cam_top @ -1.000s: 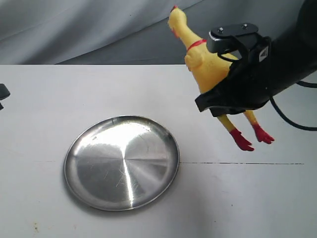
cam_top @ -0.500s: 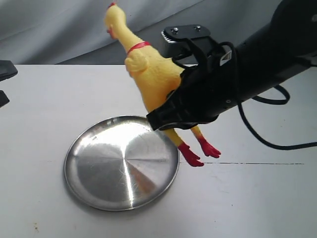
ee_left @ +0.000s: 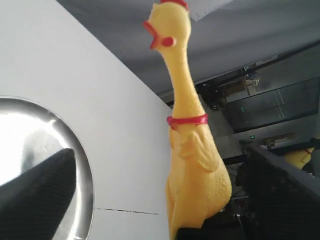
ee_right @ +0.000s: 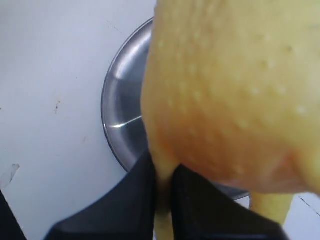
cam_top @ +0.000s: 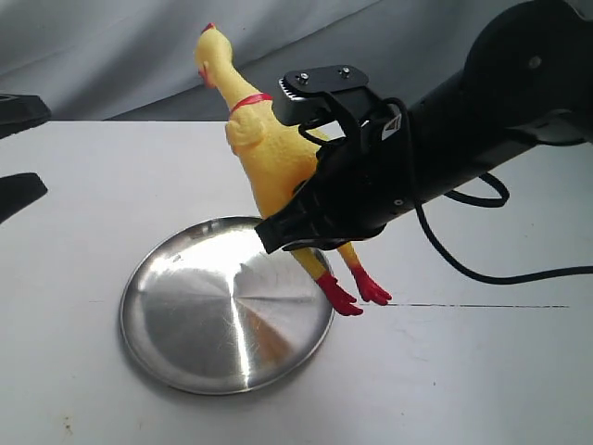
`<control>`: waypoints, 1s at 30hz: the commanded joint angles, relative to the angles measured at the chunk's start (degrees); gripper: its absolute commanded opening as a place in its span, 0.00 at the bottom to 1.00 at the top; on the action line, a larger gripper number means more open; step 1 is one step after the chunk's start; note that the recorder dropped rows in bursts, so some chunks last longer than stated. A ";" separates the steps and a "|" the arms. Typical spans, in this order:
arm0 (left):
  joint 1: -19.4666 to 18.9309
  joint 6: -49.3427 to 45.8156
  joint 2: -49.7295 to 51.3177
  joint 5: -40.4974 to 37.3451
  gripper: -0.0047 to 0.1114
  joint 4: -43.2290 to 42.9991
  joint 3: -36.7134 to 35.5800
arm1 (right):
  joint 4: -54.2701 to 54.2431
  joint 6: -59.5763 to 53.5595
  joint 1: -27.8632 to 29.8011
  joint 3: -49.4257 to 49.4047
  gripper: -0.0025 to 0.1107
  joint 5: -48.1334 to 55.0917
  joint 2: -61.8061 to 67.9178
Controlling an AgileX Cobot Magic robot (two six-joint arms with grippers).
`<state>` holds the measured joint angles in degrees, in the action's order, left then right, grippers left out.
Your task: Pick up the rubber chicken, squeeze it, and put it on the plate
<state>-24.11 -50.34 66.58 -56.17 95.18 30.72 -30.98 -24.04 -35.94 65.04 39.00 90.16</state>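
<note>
We count one rubber chicken [cam_top: 273, 158], one plate [cam_top: 185, 348] and two claws over a white table [cam_top: 463, 371]. The right claw [ee_right: 165, 170] is clamped on one of the chicken's thin legs, just below the body, its two dark fingers pressed tight against the yellow rubber, so it is closed as far as the toy allows. The chicken stands nearly upright in that grip, tilted a little. Its thin neck, single red collar band [ee_left: 187, 120] and head with red comb rise well above the right claw. The lower parts of its two thin legs and its two red feet [cam_top: 354, 295] dangle just beneath the claw. The feet touch nothing. The plate lies flat on the table below the right claw and reaches from under it toward the left claw. The chicken's feet hang by the part of the rim nearest the right claw. The left claw [cam_top: 28, 146] sits well apart from the chicken, on the far side of the plate from the right claw. Its two fingers are spread and nothing lies between them.
</note>
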 commanded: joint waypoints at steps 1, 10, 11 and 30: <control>4.28 -2.68 7.12 0.48 0.85 4.77 0.25 | -0.56 -1.47 -0.13 0.46 0.02 -1.47 -0.40; 13.19 -3.72 19.22 -0.60 0.86 4.77 8.12 | -0.67 -1.62 -0.13 0.46 0.02 -1.25 -0.40; 13.93 -3.72 20.06 -0.88 0.86 4.77 9.41 | -1.19 -1.93 -0.13 0.46 0.02 -1.25 -0.40; 19.10 -3.66 29.49 -3.86 0.86 4.77 21.94 | -12.41 -12.21 -0.13 0.46 0.02 -1.46 2.30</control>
<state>-5.41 -54.04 95.10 -57.62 99.46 52.23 -40.22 -33.17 -35.94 65.04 38.84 92.91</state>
